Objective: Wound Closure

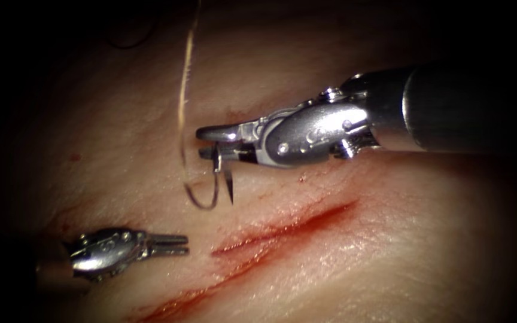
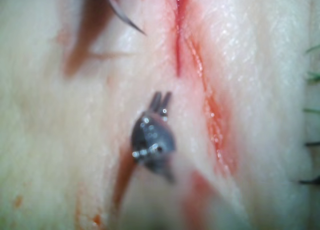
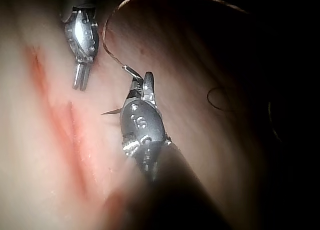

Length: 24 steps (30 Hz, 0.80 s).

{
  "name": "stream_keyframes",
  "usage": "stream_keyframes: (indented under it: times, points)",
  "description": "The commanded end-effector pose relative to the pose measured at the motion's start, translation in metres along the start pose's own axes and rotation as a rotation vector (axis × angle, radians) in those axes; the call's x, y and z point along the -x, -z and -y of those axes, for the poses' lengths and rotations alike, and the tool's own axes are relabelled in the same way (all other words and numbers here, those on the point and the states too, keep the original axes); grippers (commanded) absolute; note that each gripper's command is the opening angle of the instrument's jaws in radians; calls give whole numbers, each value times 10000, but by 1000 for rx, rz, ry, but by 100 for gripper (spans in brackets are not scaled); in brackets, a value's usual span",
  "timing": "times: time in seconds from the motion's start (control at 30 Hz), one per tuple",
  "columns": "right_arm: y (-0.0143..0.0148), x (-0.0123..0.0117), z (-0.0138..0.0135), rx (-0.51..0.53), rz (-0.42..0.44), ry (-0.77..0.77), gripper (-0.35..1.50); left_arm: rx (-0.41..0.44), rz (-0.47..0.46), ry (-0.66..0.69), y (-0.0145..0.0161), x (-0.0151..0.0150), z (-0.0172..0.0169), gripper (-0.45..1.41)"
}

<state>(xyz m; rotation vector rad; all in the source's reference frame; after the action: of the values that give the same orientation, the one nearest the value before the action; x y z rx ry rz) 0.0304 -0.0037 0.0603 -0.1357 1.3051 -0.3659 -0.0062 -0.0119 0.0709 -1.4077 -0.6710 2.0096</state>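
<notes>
Right steel needle driver (image 1: 210,142) pinching curved steel needle (image 1: 218,186) above pale tissue (image 1: 390,239), clear of red cut (image 1: 282,230); tan thread (image 1: 184,78) trailing up; left steel driver (image 1: 184,245) slightly open, empty.

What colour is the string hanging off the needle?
The thread looks pale tan, clearest in the endoscope view, trailing from the needle in the right tool.

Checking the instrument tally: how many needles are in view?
1. The needle hangs from the right tool, gripped near its thread end, above the tissue, left of the cut. Left tool holds nothing.
</notes>
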Motion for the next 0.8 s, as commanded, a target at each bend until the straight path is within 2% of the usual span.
stream_keyframes:
  times: [0.03,0.8]
  points:
    - [-8,6,7,-4,1,0,-35,3,0,3,-8,7,-1,2]
    - [-17,21,23,-14,12,32,-35,11,7,3,-6,6,-1,-10]
